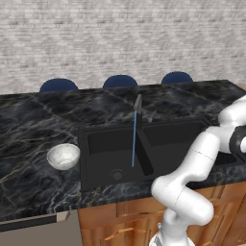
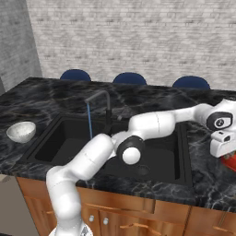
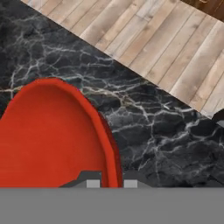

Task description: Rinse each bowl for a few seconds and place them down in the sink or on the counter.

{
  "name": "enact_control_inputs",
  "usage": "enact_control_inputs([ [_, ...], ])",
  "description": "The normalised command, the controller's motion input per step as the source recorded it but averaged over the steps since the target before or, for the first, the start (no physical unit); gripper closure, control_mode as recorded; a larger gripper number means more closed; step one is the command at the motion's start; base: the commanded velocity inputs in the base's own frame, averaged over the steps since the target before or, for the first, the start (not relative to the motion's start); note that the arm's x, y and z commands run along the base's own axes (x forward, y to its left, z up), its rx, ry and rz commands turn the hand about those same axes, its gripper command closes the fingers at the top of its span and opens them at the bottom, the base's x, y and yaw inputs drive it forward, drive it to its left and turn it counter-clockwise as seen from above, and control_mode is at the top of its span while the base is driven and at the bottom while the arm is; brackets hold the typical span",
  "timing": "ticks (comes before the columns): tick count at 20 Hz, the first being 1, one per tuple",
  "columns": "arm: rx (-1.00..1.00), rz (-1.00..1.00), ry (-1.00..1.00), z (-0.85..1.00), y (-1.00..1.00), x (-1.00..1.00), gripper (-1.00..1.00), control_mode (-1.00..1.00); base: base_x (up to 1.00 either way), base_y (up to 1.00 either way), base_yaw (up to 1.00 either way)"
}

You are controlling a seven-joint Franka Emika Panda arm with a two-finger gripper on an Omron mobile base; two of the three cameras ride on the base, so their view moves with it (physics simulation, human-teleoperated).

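Hand view showed the gripper (image 3: pixel 111 181) clamped on the thin rim of a smooth red bowl (image 3: pixel 48 135) right of the matte black sink (image 2: pixel 69 138), likely light, stiff and slippery.

Kitchen: marble counter (image 1: pixel 33 125), double sink (image 1: pixel 144 144), faucet (image 1: pixel 137 103).

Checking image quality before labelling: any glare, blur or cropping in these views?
Left base view: counter glossy, veins sharp, water stream crisp. Right base view: red bowl cropped at the edge. Hand view: the bowl's rim between the pincer tips, slightly soft.
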Motion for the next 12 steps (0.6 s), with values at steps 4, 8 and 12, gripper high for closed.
enact_control_inputs([
  [4, 0.04, 0.05, -0.02, 0.41, 0.35, -0.77, 1.0, -1.0, 0.0, 0.0, 0.0],
  [8, 0.06, 0.1, -0.16, 0.11, 0.41, -0.75, 1.0, -1.0, 0.0, 0.0, 0.0],
  [12, 0.05, 0.1, -0.31, 0.0, 0.41, -0.55, 1.0, -1.0, 0.0, 0.0, 0.0],
])
